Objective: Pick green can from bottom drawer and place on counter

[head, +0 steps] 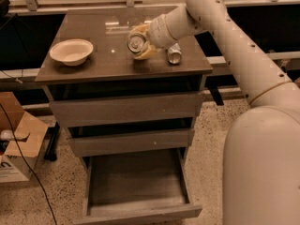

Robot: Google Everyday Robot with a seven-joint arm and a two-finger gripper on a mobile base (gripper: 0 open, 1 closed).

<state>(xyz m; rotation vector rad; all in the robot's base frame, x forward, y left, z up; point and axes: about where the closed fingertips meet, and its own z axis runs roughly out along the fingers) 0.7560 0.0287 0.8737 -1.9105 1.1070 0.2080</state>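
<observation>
My gripper is over the middle of the counter, its yellowish fingers opening around the green can. The can is tipped so that its shiny silver top and pull tab face the camera; its dark body is mostly hidden by the fingers. I cannot tell whether it touches the counter. The bottom drawer is pulled open below, and its dark floor is bare. The two shallower drawers above it are slightly ajar.
A silver-grey can lies just right of the gripper on the counter. A pale bowl sits at the counter's left. My arm fills the right side. A cardboard box and a cable lie on the floor at left.
</observation>
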